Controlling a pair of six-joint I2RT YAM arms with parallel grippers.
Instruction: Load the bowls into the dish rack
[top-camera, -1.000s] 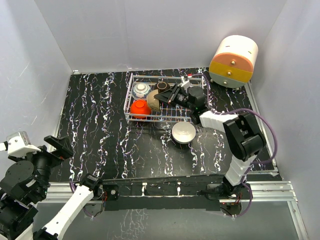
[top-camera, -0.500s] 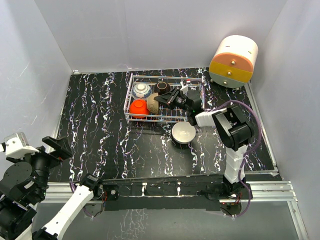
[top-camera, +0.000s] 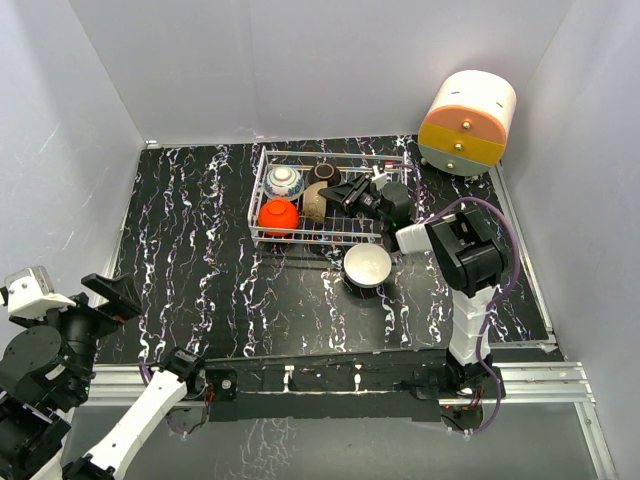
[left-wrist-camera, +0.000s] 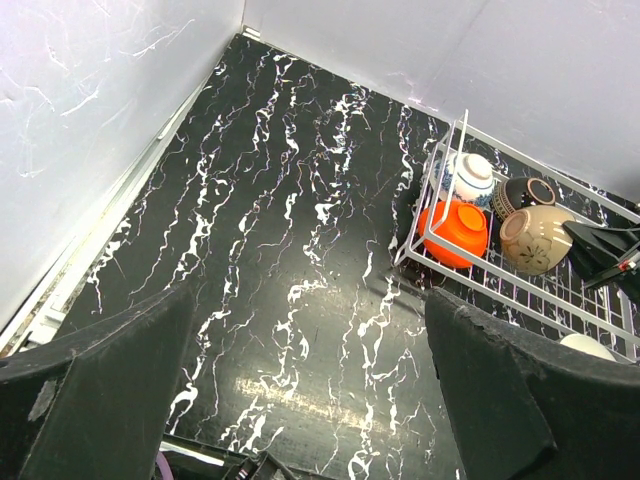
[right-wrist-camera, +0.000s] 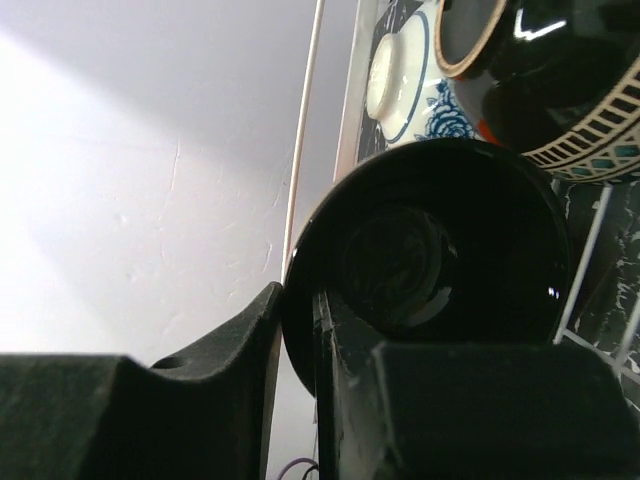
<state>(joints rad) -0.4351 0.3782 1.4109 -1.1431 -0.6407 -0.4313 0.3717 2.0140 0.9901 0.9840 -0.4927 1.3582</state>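
Step in hand: setting the tan-beige round bowl (top-camera: 314, 203) down inside the white wire dish rack (top-camera: 300, 152). From the grip and the bowl's place, letting go looks like the next act.
Right gripper (right-wrist-camera: 298, 310): narrow, pinched across that bowl's rim, one finger inside and one outside.
Left gripper (left-wrist-camera: 310, 300): spread wide and holding nothing, over the near left of the black white-veined table (top-camera: 200, 230).
Doing it well: let the bowl's weight settle on the grid floor before parting the fingers. Part them only a little, then draw back along the finger line towards the rack's right end, so the inner finger does not drag the rim. Keep clear of the glossy black bowl (top-camera: 325, 172) just behind.
Risk: lying on its side, the bowl may roll against the bright red bowl (top-camera: 278, 217) just beside it.
Tan-beige round bowl, look: smooth glaze with a faint flower motif, foot turned left, mouth towards the gripper. Its hollow reads dark in the right wrist view.
Rack contents: blue-and-white patterned bowl (top-camera: 284, 181) far left, red near left, black and tan mid-rack.
Left to load: plain white bowl (top-camera: 367, 264), upright on the table just outside the rack's near rail.
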